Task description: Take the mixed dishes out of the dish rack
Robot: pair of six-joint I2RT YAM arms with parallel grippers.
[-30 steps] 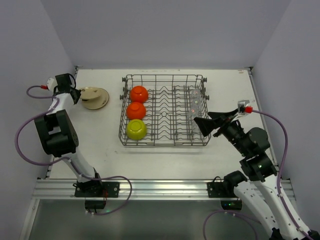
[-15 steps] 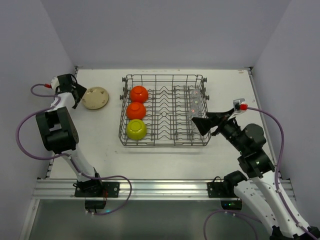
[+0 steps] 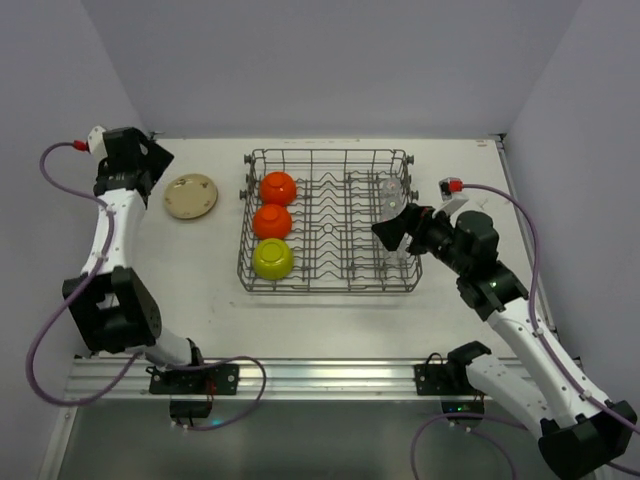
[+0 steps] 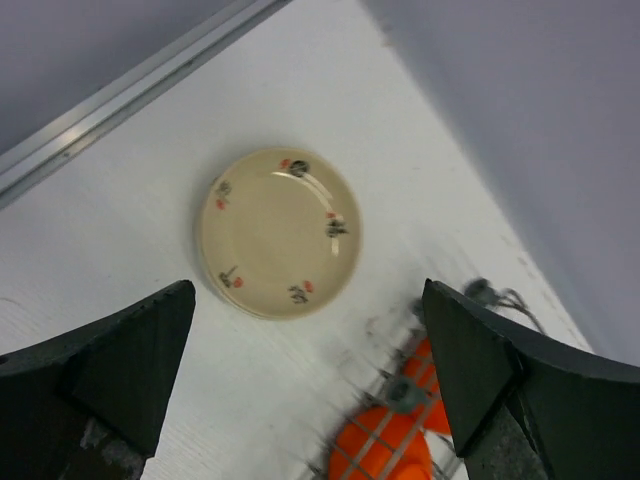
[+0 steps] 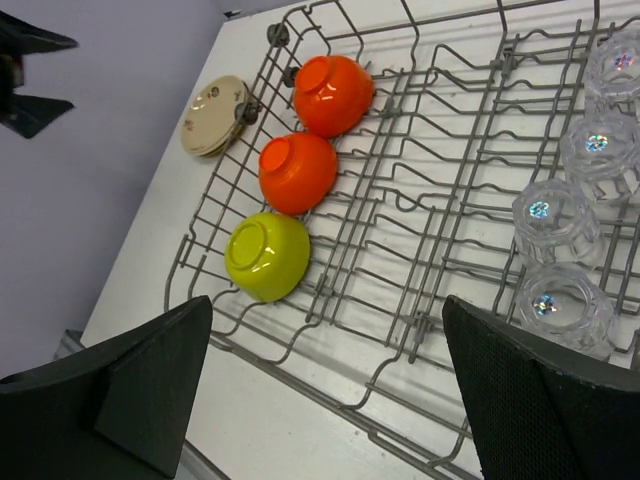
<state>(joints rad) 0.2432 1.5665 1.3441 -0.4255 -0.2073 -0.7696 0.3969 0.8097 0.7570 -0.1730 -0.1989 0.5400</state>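
Observation:
The grey wire dish rack stands mid-table. Its left column holds two orange bowls and a yellow-green bowl, all upside down. Several clear glasses line its right side. Beige patterned plates lie stacked flat on the table left of the rack. My left gripper hovers open and empty above and behind the plates. Over the rack's right front, near the glasses, my right gripper hangs open and empty. From it the bowls and plates show.
A metal rail runs along the table's left edge and an aluminium beam along the near edge. Walls close in the back and both sides. Bare white table lies left of and in front of the rack.
My left gripper opened and let go of a plate, which now lies flat on the stack, then lifted back to the left. My right gripper moved left over the rack's right side.

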